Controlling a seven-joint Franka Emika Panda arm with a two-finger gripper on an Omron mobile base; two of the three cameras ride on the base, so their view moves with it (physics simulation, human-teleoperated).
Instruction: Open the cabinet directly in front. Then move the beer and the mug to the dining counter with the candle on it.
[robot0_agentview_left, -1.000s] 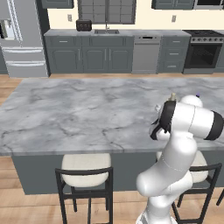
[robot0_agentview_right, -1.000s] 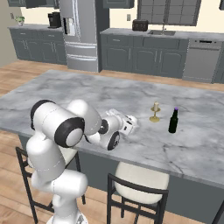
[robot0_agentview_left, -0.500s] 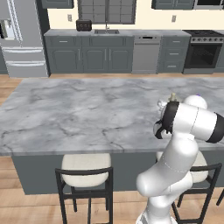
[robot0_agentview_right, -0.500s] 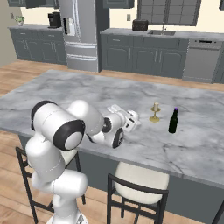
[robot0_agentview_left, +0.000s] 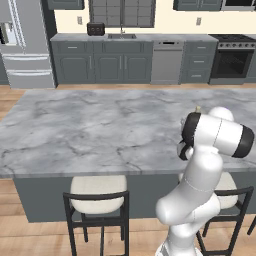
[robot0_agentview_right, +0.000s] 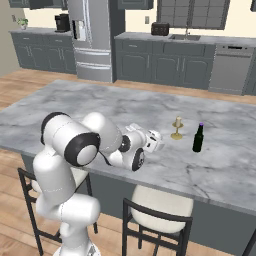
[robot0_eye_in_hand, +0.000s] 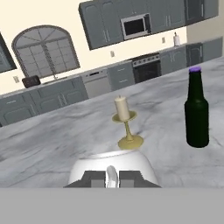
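Hand (robot0_eye_in_hand: 112, 177) carried its round white mug (robot0_eye_in_hand: 113, 162) toward brass-stemmed candle (robot0_eye_in_hand: 124, 122).

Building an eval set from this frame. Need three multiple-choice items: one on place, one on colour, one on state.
1. Where does the beer stand?
A. On the dining counter, beside the candle
B. On the floor by a stool
C. On the far worktop by the sink

2. What colour is the beer's cap?
A. Red
B. Bluish-purple
C. Gold

3. What state is the hand in?
A. Wide open over the bottle
B. Shut on the mug
C. Shut on the candle

Key:
1 A: the right base view shows bottle and candle upright on the marble island, apart from each other.
2 B: the hand view shows a purple cap on the near-black bottle.
3 B: in the hand view the fingers pinch the white mug's handle, with the candle farther off.
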